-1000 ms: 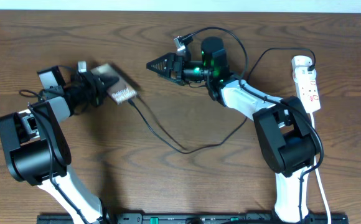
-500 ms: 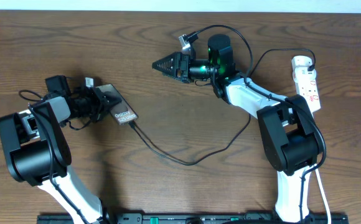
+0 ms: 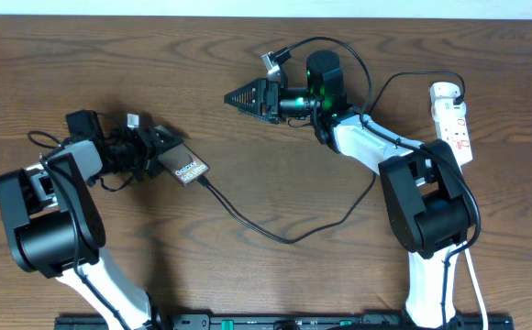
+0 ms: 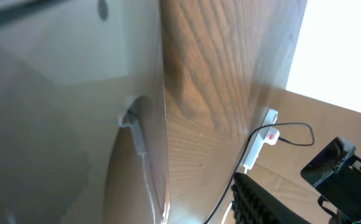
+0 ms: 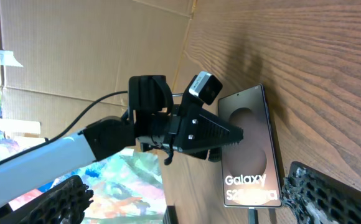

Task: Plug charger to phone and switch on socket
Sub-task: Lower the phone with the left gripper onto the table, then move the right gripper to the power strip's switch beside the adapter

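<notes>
The bronze-brown phone (image 3: pixel 182 166) lies flat on the table at the left, its "Galaxy" lettering (image 5: pixel 249 181) facing up. My left gripper (image 3: pixel 159 145) stands at the phone's far end with its jaws parted. A gap shows between its dark finger (image 4: pixel 261 199) and the phone (image 4: pixel 75 124). The charger cable (image 3: pixel 289 239) is plugged into the phone's near end (image 3: pixel 203 181). From there it loops across the table towards the white socket strip (image 3: pixel 455 126) at the right. My right gripper (image 3: pixel 243 95) hovers open above the table's middle, holding nothing, its fingers (image 5: pixel 320 196) wide apart.
The socket strip's white cord (image 3: pixel 472 266) runs down the right side past the right arm's base. A black rail (image 3: pixel 275 322) lines the front edge. Cardboard panels (image 5: pixel 75 50) stand beyond the table on the left.
The left gripper brought the tilted phone down flat on the table and opened. The cable's loop shifted with it. The right gripper moved slightly right, then stayed still.
</notes>
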You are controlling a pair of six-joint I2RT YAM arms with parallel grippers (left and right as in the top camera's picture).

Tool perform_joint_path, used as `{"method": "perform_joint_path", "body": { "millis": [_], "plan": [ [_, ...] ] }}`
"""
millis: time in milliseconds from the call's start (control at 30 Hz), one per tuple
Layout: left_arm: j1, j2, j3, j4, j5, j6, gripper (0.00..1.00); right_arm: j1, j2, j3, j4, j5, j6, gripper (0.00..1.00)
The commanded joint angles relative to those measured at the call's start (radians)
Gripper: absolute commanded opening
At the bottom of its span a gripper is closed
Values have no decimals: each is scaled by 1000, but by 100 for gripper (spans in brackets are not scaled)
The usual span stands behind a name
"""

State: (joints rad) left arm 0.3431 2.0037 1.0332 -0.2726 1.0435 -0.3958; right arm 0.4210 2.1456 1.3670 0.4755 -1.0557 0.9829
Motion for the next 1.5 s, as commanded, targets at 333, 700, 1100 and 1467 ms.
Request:
{"method": "perform_joint_path", "body": {
  "millis": [333, 700, 1100, 1467],
  "plan": [
    [-2, -119, -8, -198, -347, 25, 59, -2, 2, 12, 3, -36, -20, 99],
    [-2, -448, -8, -380, -374, 26, 61, -4, 2, 12, 2, -72, -19, 99],
    [-2, -885, -8, -460, -224, 24, 84, -100, -117, 13, -642, 266, -342, 99],
    [-2, -966, -8, -531, -224, 64, 86, -311, -680, 13, -1241, 983, -544, 99]
  ]
}}
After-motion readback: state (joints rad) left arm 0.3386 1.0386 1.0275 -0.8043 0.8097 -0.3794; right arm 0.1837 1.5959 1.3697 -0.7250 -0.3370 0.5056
